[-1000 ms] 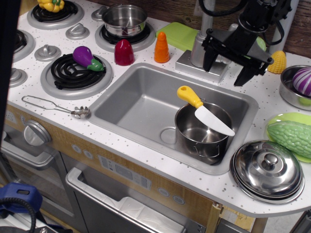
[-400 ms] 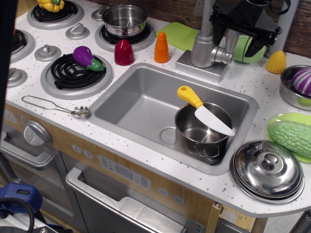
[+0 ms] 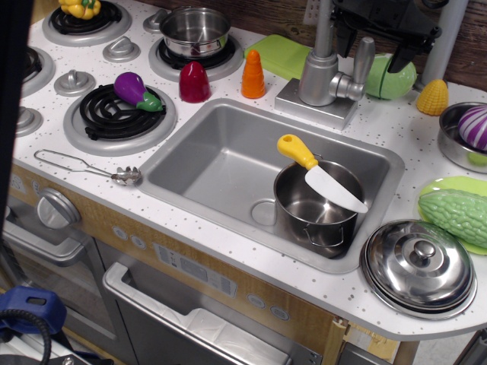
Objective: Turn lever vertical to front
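Raised since the previous view: end effector [image 3: 384,34], now partly cut by the top edge, open or closed impossible to tell. Below it, clear of contact, lever [image 3: 364,58], long axis near upright, joined to faucet body [image 3: 319,77] behind sink [image 3: 221,152].

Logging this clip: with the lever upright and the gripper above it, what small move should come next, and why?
Probably lower the gripper onto the lever. The lever stands upright beside the faucet body, unturned, and the gripper sits just above its tip, seemingly without contact, so nothing can yet push it toward the front.
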